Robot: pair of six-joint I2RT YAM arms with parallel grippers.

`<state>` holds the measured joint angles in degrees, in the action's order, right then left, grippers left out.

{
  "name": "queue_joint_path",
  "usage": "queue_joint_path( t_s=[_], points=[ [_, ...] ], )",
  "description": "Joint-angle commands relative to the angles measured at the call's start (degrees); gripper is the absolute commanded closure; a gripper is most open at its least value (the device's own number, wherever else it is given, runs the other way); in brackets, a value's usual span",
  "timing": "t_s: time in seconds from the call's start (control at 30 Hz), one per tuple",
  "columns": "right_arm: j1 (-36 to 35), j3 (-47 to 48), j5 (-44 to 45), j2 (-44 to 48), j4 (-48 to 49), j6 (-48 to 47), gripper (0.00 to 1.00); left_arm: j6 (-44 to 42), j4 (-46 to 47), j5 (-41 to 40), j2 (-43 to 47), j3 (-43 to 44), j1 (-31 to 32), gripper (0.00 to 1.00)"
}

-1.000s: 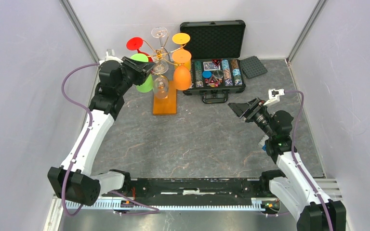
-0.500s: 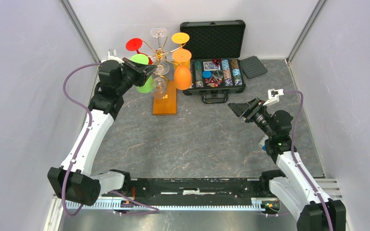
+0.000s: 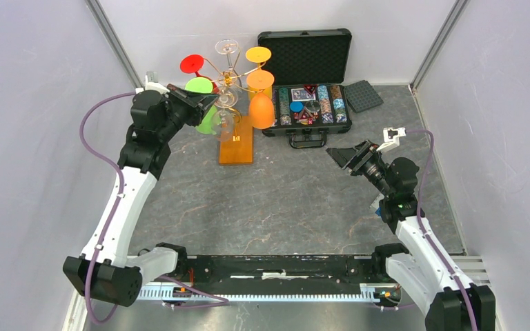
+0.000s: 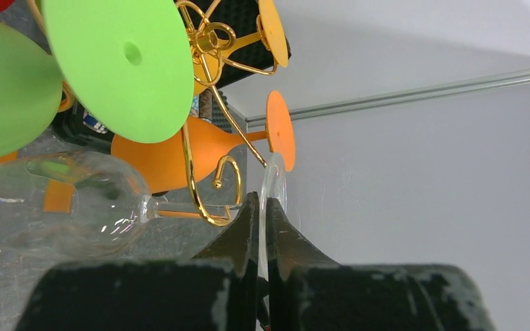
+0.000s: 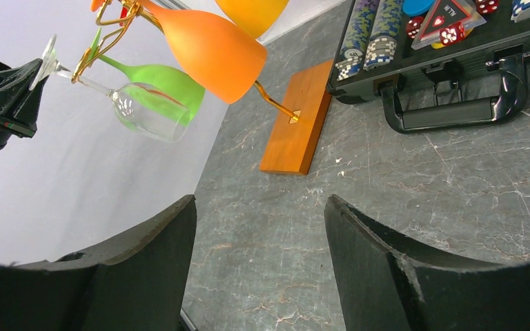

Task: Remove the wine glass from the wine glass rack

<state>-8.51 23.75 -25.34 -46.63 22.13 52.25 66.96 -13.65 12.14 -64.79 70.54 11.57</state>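
Observation:
The wine glass rack point(image 3: 237, 146) is a golden wire tree on an orange wooden base, at the table's back left. It carries green, red, orange and yellow glasses and clear ones. My left gripper point(image 3: 205, 105) is shut on the round foot point(image 4: 274, 185) of a clear wine glass point(image 4: 62, 203). The glass hangs upside down, and its stem passes through a golden hook point(image 4: 205, 207) of the rack. The right wrist view shows this glass point(image 5: 148, 110) hanging left of the base point(image 5: 297, 121). My right gripper point(image 3: 338, 155) is open and empty, well right of the rack.
An open black chip case point(image 3: 312, 103) with poker chips and dice stands right of the rack, a black tray point(image 3: 363, 95) beside it. A green glass foot point(image 4: 121, 62) and an orange glass point(image 4: 172, 148) hang close to the held glass. Grey walls enclose the table.
My left arm has drawn back to the left, and the clear glass has slid slightly left with it along the hook. The right arm has not moved.

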Motion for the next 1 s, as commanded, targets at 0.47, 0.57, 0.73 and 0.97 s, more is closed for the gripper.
queue_joint_path(
  t_s=[0.47, 0.57, 0.73, 0.97],
  points=[
    [-0.1, 0.2, -0.1, -0.1, 1.5, -0.2, 0.18, 0.6, 6.8, -4.4, -0.3, 0.2, -1.9, 0.98],
    [-0.2, 0.3, -0.1, -0.2, 1.5, -0.2, 0.18, 1.6, 8.9, -4.4, -1.4, 0.6, -1.9, 0.98],
    [-0.2, 0.2, -0.3, -0.7, 1.7, -0.5, 0.18, 3.7, 12.1, -0.8, -4.9, 1.4, -1.9, 0.98],
    [-0.1, 0.8, -1.3, -0.8, 1.7, -1.8, 0.18, 4.7, 15.9, 6.3, -8.1, 2.3, -1.9, 0.98]
  ],
)
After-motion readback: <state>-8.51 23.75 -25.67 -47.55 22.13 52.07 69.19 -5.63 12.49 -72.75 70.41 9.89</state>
